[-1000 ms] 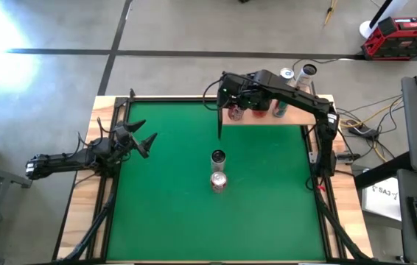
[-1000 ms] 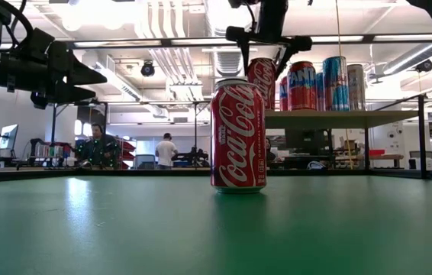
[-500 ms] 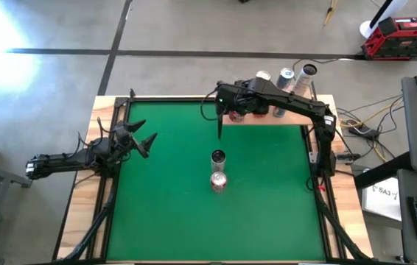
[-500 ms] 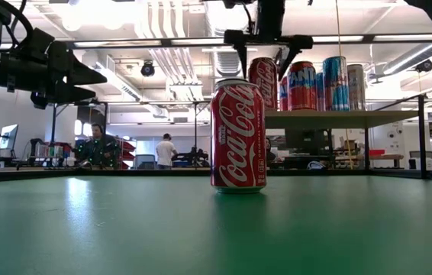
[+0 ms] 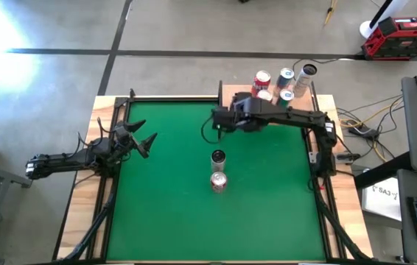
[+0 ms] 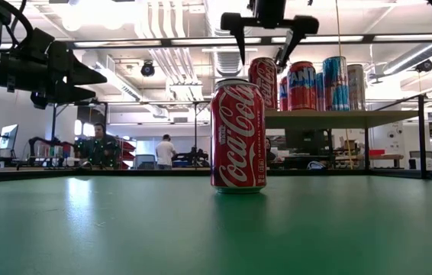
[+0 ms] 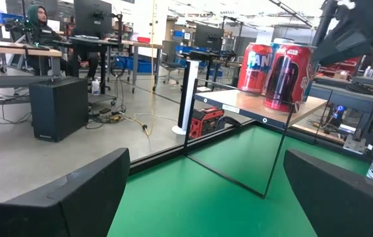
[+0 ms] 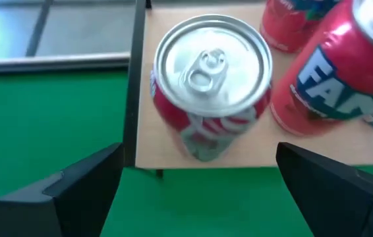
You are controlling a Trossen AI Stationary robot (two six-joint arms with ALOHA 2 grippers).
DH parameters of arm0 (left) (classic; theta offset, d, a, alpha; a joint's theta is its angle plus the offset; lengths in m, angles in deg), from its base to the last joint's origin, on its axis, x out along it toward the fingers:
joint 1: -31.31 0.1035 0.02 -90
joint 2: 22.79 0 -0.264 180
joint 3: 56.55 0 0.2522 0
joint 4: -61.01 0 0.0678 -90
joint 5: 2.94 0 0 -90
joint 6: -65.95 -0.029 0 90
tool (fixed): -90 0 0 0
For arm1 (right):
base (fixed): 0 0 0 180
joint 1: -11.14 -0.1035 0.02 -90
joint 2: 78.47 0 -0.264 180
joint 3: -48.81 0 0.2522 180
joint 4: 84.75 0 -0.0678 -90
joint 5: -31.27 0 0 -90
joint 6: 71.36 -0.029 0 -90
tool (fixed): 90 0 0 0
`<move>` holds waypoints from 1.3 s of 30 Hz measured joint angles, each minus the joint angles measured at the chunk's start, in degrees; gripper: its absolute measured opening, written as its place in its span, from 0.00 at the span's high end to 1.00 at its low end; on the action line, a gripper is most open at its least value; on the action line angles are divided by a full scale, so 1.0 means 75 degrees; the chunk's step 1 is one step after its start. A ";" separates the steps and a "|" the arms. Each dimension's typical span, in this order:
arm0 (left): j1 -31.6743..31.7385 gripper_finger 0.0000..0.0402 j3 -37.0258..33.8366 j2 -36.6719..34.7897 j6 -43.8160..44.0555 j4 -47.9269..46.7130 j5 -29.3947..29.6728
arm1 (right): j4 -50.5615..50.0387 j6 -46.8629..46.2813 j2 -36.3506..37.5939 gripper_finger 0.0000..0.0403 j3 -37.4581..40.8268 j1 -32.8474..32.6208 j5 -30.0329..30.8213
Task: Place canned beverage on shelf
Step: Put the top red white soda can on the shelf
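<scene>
Right pincer is seen released and empty, its two dark fingers spread wide at the lower corners of the right wrist view, with nothing between them. In the high view it sits just above centre, at the front edge of the shelf; in the low view it hangs at the top of the frame, jaws apart.

Beyond its fingers, in the middle of the right wrist view, a red can is seen standing upright on the shelf close to the left end of the board, silver lid and pull tab facing up. Other cans are ranged beside it toward the upper right of that frame.

Two cans wait on the green tabletop at the centre of the high view: a Coca-Cola can fills the middle of the low view, and a second can stands just behind it.

Such a can is judged rigid if full, with some weight, thin-walled and smooth, so slipping is likely under a light squeeze and denting under a hard one. It is best taken across the middle of the straight side wall, jaws level, clear of the tapered rim.

Left pincer is parked open at the left edge of the tabletop.
</scene>
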 joint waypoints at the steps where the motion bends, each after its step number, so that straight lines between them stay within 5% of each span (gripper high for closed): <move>1: 0.0000 0.04 0.0000 0.0000 0.0000 0.0000 -0.0002 | -0.0055 -0.0226 0.0000 0.04 0.0035 -0.0127 0.0219; 15: 0.0001 0.04 0.0000 0.0001 0.0000 0.0000 0.0000 | 0.0458 -0.2532 0.0000 0.03 0.1891 -0.0980 0.2379; 39: -0.0001 0.04 0.0000 0.0000 0.0000 0.0000 -0.0001 | 0.1279 -0.1888 -0.0034 0.03 0.2759 -0.0867 0.3461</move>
